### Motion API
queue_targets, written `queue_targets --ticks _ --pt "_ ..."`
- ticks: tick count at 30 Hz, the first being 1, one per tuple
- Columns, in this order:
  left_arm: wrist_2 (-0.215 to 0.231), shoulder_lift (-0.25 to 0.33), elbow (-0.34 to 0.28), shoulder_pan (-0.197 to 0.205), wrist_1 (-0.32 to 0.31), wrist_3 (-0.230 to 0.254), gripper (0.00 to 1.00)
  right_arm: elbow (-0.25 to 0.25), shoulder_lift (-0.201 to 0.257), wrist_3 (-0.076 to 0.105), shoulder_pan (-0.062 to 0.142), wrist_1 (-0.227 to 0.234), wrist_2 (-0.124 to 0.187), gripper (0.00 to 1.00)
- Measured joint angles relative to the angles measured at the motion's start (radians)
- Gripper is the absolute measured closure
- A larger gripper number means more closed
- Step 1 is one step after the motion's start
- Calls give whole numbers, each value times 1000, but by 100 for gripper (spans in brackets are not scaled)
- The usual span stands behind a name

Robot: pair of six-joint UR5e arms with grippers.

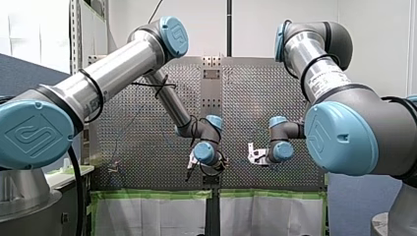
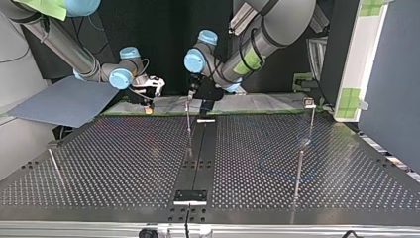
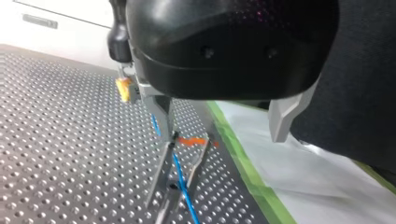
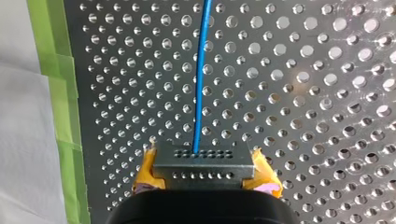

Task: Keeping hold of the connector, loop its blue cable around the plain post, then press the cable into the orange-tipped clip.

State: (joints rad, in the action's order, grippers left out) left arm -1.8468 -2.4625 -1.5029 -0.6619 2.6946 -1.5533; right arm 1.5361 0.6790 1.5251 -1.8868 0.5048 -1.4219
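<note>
My right gripper point(image 4: 205, 173) was pinching the connector point(image 4: 203, 161) between its yellow pads point(image 4: 148, 170) in the right wrist view. The connector was a grey, flat-faced block with rows of small holes. The thin, glossy blue cable point(image 4: 200, 79) ran straight ahead from it over the dimpled metal table point(image 4: 303, 93), with green tape point(image 4: 53, 70) and a white sheet point(image 4: 18, 140) beside. The hold looked narrow, so a hard pull on the cable could probably twist the block out of the pads. In the left wrist view my left gripper point(image 3: 222, 130) hung with its metal fingers point(image 3: 284, 116) spread, holding nothing. Under it stood the orange-tipped clip point(image 3: 162, 170), two slim prongs with the cable passing at them; whether it was seated I could not tell. A smooth round cable might ride over the tips, and the nearer finger could bend a prong. In the top view both grippers sat in the upper middle, and a plain post point(image 2: 299, 171) stood lower right, well apart; whether the cable rounded it did not show. The front view placed both grippers near the frame's centre.
</note>
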Motion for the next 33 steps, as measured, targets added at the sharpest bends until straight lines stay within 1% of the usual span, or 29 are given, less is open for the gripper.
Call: queue_targets --ticks 15,24,33 --pt "-30 0 0 -3 -22 -6 0 0 -4 2 0 8 5 100" --pt "-33 0 0 -7 -48 -6 0 -1 -5 7 9 16 23 100" --pt "-46 0 0 -13 -48 -11 0 -1 -6 7 5 16 24 100"
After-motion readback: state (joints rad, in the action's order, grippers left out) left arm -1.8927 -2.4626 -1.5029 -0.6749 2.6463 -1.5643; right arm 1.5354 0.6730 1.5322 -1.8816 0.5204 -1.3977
